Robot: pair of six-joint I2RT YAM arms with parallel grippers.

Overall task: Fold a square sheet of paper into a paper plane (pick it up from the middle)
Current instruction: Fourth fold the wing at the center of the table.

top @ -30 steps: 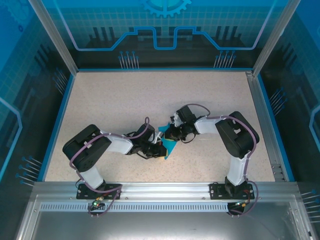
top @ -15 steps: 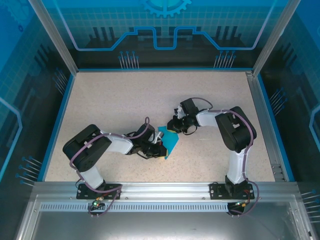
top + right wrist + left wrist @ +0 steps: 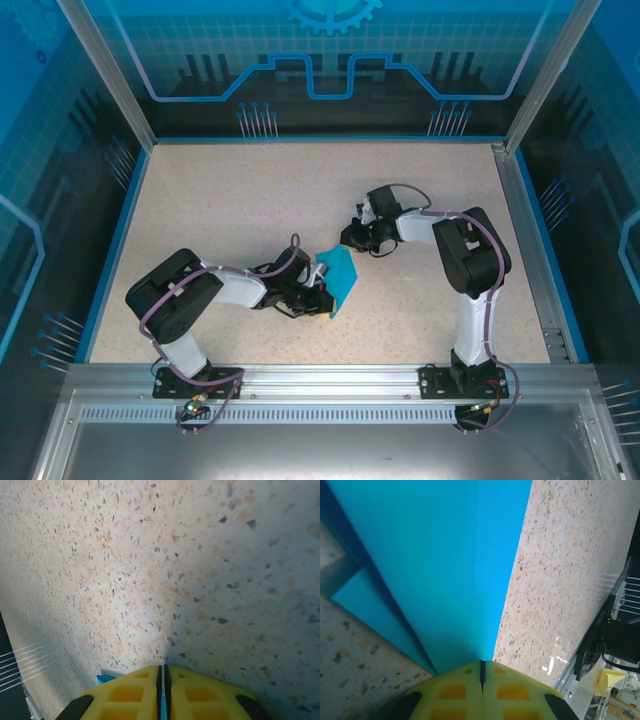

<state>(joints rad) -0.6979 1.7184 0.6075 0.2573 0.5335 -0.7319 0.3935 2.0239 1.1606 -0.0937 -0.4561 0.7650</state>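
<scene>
The cyan sheet of paper (image 3: 342, 278) lies folded into a narrow pointed wedge with a centre crease at mid-table. My left gripper (image 3: 318, 298) is shut on its near-left end. In the left wrist view the yellow fingers (image 3: 455, 690) meet at the left gripper (image 3: 481, 662), and the paper (image 3: 445, 570) fans upward from them with a lower flap on the left. My right gripper (image 3: 347, 243) sits at the paper's far tip. Its jaws (image 3: 161, 667) are nearly together with a thin cyan strip between them, and a paper corner (image 3: 105, 678) pokes out beside the left finger.
The speckled table (image 3: 250, 200) stretches wide behind and beside both arms. An aluminium rail (image 3: 330, 378) runs along the near edge and another (image 3: 530, 250) along the right side. Blue panels wall in the back and sides. The right arm's base (image 3: 612, 642) stands by the rail.
My right gripper has drawn back up and to the right, off the top of the paper, so more of the cyan wedge shows. The left gripper and its grip have stayed put.
</scene>
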